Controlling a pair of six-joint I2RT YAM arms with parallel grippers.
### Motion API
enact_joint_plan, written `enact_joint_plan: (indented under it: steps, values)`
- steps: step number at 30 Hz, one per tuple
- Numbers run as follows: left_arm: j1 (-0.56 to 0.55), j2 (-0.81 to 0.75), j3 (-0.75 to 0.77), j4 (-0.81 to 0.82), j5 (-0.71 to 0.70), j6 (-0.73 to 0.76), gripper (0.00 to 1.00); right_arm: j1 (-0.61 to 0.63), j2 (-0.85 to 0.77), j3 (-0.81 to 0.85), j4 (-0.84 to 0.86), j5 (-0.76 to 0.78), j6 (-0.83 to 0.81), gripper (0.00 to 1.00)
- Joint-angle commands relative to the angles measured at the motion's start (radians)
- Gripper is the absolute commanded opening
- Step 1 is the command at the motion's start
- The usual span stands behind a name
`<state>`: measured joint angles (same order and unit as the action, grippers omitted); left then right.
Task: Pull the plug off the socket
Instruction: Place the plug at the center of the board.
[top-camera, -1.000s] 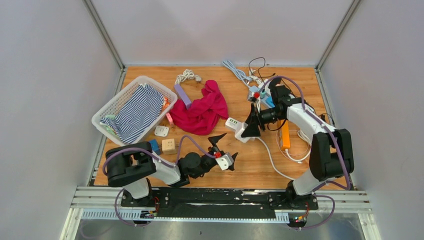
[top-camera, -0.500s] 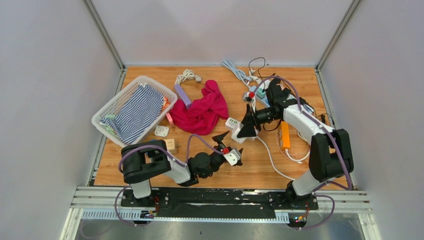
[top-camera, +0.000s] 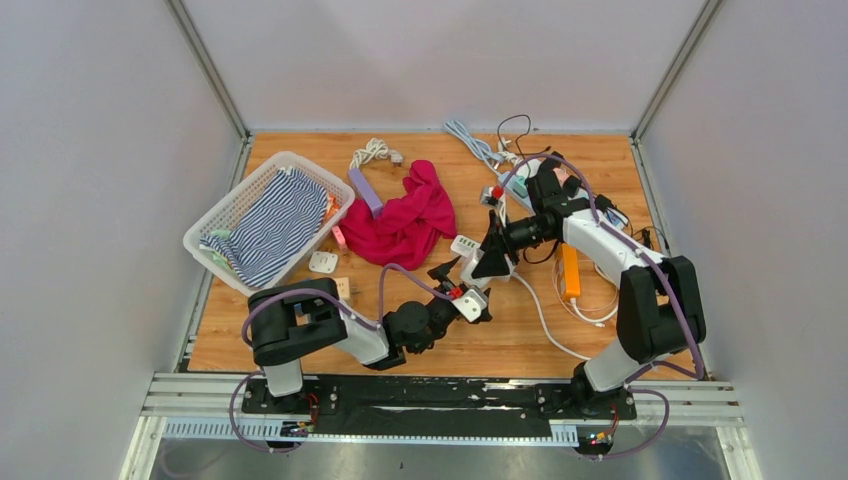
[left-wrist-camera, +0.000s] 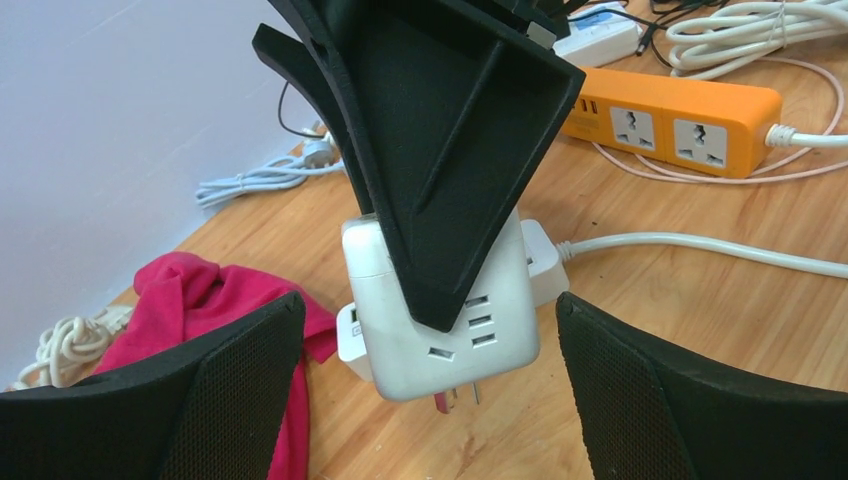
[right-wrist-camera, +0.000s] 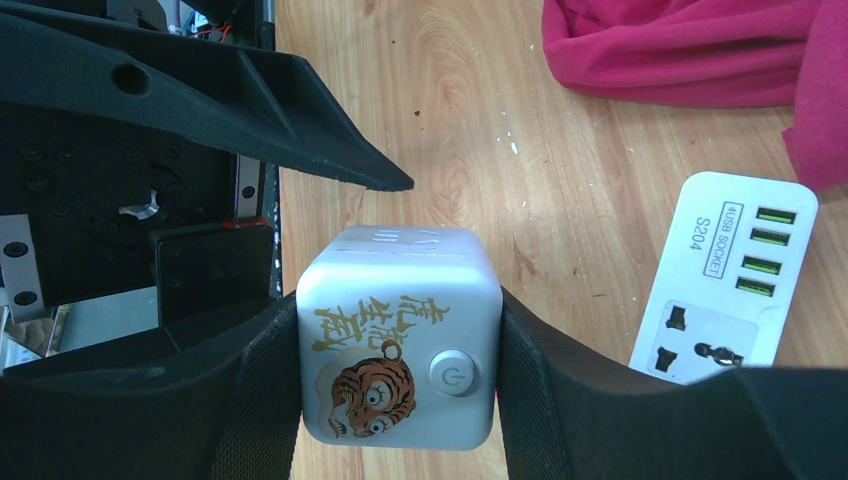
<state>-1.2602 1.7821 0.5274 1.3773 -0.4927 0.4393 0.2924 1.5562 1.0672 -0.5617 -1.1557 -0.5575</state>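
At centre of the top view, wooden table (top-camera: 500, 342), right gripper (top-camera: 487, 262) clamped on tiger-printed cube plug (right-wrist-camera: 400, 290), left gripper (top-camera: 463, 290) just below, jaws wide apart and empty, white socket strip (right-wrist-camera: 725, 290) lower right of right wrist view, cube plug held clear, pins bare.

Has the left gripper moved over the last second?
Yes. The left gripper has swung right and away from the base rail, closer to the orange power strip, toward the tiger-print cube socket that the right gripper holds.
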Motion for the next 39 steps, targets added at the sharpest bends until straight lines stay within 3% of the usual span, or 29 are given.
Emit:
enact_joint_plan:
  steps: [1, 39]
  values:
    - [-0.011, 0.022, 0.027, -0.007, -0.03, -0.02, 0.96, 0.023, 0.008, 0.0, 0.005, -0.002, 0.012, 0.0]
    - [-0.011, 0.051, 0.127, -0.165, -0.13, -0.044, 0.88, 0.042, 0.018, 0.005, -0.016, 0.008, -0.002, 0.0]
